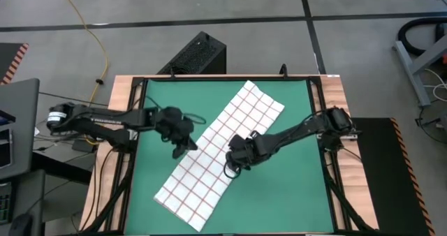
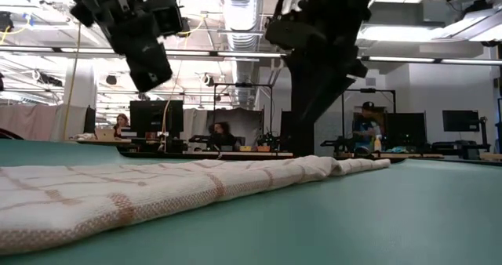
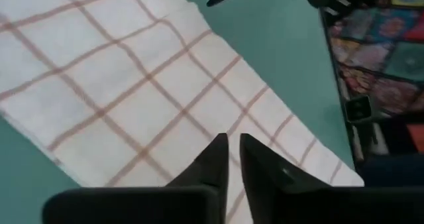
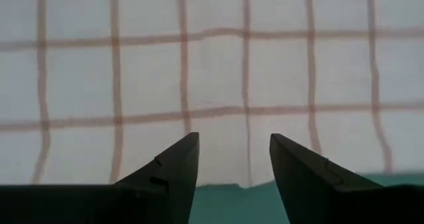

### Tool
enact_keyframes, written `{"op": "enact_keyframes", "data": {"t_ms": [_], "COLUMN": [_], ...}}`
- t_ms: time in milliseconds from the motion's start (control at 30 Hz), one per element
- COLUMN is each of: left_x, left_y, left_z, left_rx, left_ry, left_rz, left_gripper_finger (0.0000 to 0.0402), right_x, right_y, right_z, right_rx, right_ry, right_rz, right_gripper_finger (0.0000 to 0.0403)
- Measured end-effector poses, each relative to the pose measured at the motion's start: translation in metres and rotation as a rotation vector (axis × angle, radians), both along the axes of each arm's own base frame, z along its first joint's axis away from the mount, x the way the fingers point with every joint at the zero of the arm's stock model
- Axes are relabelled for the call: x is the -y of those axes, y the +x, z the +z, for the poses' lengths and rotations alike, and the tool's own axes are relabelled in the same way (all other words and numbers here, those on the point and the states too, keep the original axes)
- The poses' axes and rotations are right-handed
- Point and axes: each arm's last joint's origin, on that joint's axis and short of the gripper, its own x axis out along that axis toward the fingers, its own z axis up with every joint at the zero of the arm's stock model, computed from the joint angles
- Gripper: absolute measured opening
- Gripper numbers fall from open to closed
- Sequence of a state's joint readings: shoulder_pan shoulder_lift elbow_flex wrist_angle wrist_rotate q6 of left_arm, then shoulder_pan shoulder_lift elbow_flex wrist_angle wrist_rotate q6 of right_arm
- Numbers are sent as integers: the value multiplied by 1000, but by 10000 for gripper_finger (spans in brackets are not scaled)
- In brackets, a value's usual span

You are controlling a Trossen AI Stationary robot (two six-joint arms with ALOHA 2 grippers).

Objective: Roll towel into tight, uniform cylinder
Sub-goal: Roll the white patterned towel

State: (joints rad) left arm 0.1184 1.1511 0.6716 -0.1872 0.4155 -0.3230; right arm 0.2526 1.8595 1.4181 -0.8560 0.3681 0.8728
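From my seat, the towel [image 1: 219,150] lies flat as a long folded strip running diagonally across the green mat [image 1: 293,194], not yet rolled. It looks thin, limp and light (it will bunch and drag rather than slide cleanly), so I judge it needs pinching at an edge, not in the middle. The near short end, toward the mat's front left, seems the natural place to start the roll. My left gripper [image 1: 186,145] hovers at the strip's left long edge, fingers almost together and holding nothing. Farther over, the right gripper [image 1: 234,165] hangs above the right long edge, fingers apart, also empty.
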Motion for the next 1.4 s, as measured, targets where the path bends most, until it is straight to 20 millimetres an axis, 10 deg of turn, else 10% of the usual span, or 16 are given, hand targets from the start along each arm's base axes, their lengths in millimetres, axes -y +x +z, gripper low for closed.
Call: {"op": "enact_keyframes", "data": {"t_ms": [500,767,1400], "left_x": [-61,-72,-70], "left_y": [-16,-2,14], "left_z": [-14,-47,-96], "left_rx": [-47,-85,-279], "left_ry": [-141,-284,-145], "left_rz": [191,196,268], "left_gripper_finger": [163,170,169], "right_x": [-51,-59,-56], "right_y": [-20,-4,-3], "right_z": [-35,-69,-70], "right_rx": [364,309,300], "right_ry": [195,286,277], "right_rz": [-859,-873,-877], "right_gripper_finger": [209,209,209]}}
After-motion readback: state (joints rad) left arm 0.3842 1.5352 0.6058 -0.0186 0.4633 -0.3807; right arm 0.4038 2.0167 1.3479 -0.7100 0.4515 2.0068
